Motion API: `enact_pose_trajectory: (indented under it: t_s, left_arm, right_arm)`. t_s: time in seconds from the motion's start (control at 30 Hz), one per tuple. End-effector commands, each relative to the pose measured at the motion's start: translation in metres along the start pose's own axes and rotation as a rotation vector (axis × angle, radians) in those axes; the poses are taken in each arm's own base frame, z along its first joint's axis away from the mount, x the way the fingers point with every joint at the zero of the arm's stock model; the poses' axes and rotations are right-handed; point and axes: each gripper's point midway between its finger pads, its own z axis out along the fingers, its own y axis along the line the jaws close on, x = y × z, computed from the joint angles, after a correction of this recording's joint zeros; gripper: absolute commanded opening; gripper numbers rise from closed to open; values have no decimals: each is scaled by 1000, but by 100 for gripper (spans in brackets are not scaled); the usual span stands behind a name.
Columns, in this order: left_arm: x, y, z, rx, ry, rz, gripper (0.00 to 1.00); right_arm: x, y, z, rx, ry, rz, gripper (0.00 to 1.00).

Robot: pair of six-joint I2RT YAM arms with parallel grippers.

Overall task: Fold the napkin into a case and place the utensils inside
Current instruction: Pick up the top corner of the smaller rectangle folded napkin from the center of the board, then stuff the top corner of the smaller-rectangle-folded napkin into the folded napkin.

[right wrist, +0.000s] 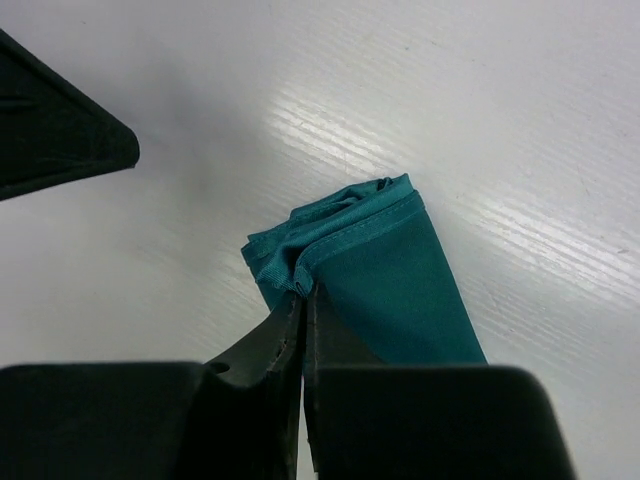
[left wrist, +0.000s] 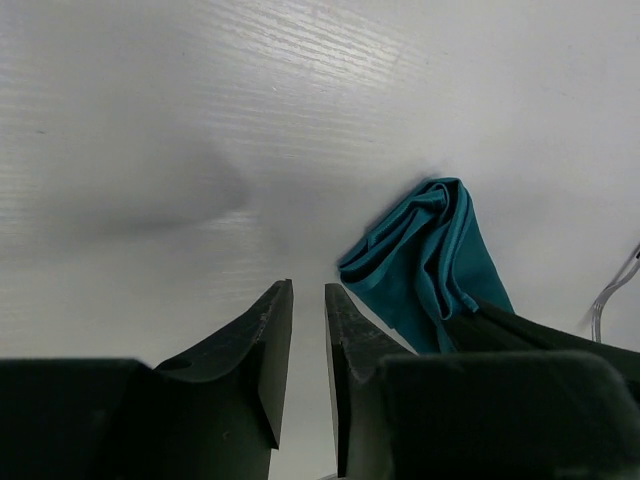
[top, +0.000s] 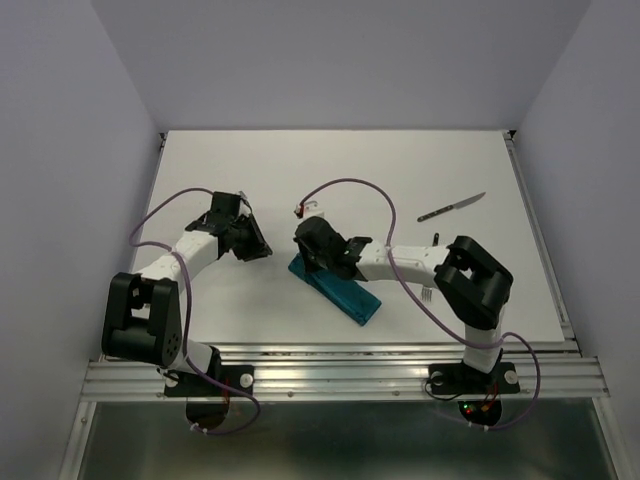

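Note:
The teal napkin (top: 340, 292) lies folded into a narrow strip, slanting from centre toward the near right. My right gripper (top: 306, 254) is at its far-left end, shut on the bunched hem of the napkin (right wrist: 385, 270); in the right wrist view the right gripper (right wrist: 303, 292) pinches that edge at its tips. Just left of the cloth, my left gripper (top: 264, 251) stands slightly open over bare table. In its own view the left gripper (left wrist: 308, 287) holds nothing, and the napkin (left wrist: 430, 250) lies to its right. The knife (top: 452, 207) lies far right. The fork (top: 428, 294) lies under the right arm, its handle end and tines showing on either side.
The white table (top: 250, 180) ends at a metal rail (top: 340, 372) along the near edge. Grey walls close in the back and sides. A purple cable (top: 360, 190) loops above the right arm. The tip of a left finger (right wrist: 60, 130) shows at the right wrist view's top left.

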Motion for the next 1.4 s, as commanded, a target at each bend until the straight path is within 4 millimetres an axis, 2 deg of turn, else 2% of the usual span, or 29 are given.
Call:
enact_pose_trajectory:
  t_s: [0.0,0.03,0.33,0.5,0.7,1.2,1.37]
  left_arm:
    - [2,-17,-8,80,-22,53,32]
    - [4,-18,-8,79,-21,56,32]
    - [36,-39,4,69,31,118,32]
    - [42,-49,9,44,35,154,32]
    - [53,-49,19,18,59,174,32]
    - [52,-63,24,-28,37,211,32]
    - [54,-58,30,-87,33,222,33]
  right_arm:
    - [-37,20,-15,-159,-117,133,1]
    - [-43,17,-16,-165,-133,157,1]
    - [-36,14,-21,-234,-132,255,1]
    - [-37,9,-24,-257,-135,296,1]
    - [-42,-2,-30,-300,-140,368,1]
    - [-40,0,-30,-346,-119,389,1]
    - [-40,0,-30,-351,-121,390,1]
